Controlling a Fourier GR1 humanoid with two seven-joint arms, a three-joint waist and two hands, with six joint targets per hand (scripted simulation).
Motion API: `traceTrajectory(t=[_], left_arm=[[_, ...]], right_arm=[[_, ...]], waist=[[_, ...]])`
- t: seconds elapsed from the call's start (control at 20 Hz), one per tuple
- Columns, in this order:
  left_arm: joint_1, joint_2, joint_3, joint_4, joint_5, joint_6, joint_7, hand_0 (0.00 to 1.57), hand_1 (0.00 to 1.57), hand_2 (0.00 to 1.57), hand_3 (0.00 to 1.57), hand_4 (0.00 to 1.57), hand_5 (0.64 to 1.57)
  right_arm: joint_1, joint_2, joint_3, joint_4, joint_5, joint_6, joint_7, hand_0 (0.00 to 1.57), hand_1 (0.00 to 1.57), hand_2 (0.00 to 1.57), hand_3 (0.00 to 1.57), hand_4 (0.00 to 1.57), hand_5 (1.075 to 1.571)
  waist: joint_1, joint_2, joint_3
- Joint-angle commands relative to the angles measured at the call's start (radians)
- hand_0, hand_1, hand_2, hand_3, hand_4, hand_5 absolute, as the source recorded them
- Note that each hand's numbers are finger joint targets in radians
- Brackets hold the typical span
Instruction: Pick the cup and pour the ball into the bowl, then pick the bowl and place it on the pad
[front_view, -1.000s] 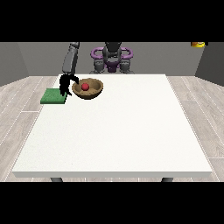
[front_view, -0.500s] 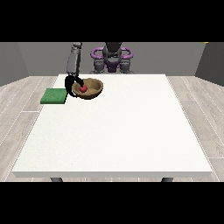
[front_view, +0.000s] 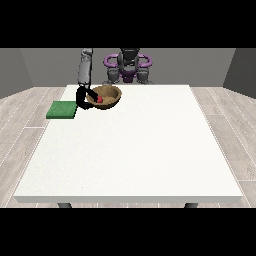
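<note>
Front view only: brown wooden bowl (front_view: 106, 95) sits near the counter's (front_view: 135, 150) far edge, toward its far corner at the view's left, with the small red ball (front_view: 100, 100) already inside it. No cup shows anywhere, so the pour looks done and the bowl's move is the step in hand. The black hand at the view's left (front_view: 83, 98) is at the bowl's rim on the side facing the flat green pad (front_view: 62, 109), its fingers seemingly hooked over that rim, though whether they truly clasp it I cannot tell. The pad lies just beyond the hand, against the counter's edge at the view's left, so the bowl must travel sideways past where the hand now is. No second hand shows over the counter.
</note>
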Motion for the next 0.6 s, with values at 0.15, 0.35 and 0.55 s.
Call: traceTrajectory(t=[0.15, 0.35, 0.55], left_arm=[[0.044, 0.029, 0.028, 0.084, -0.021, 0.025, 0.013, 0.00, 0.00, 0.00, 0.00, 1.19, 1.528], [0.083, 0.032, 0.035, 0.098, -0.028, 0.010, -0.010, 0.00, 0.00, 0.00, 0.00, 1.20, 1.540], [0.143, 0.031, 0.048, 0.115, -0.045, 0.002, -0.069, 0.00, 0.00, 0.00, 0.00, 1.20, 1.540]], right_arm=[[-0.035, -0.204, -0.001, -0.029, 0.054, -0.044, 0.326, 1.57, 1.57, 1.57, 1.11, 1.03, 1.548], [-0.055, -0.257, 0.004, -0.037, 0.027, 0.005, 0.407, 1.57, 1.57, 1.57, 0.97, 1.05, 1.557], [-0.078, -0.404, -0.022, -0.044, 0.024, 0.097, 0.464, 1.57, 1.57, 1.57, 0.72, 1.05, 1.563]], waist=[[-0.102, -0.075, 0.0263], [-0.133, -0.092, 0.0274], [-0.157, -0.096, 0.0296]])
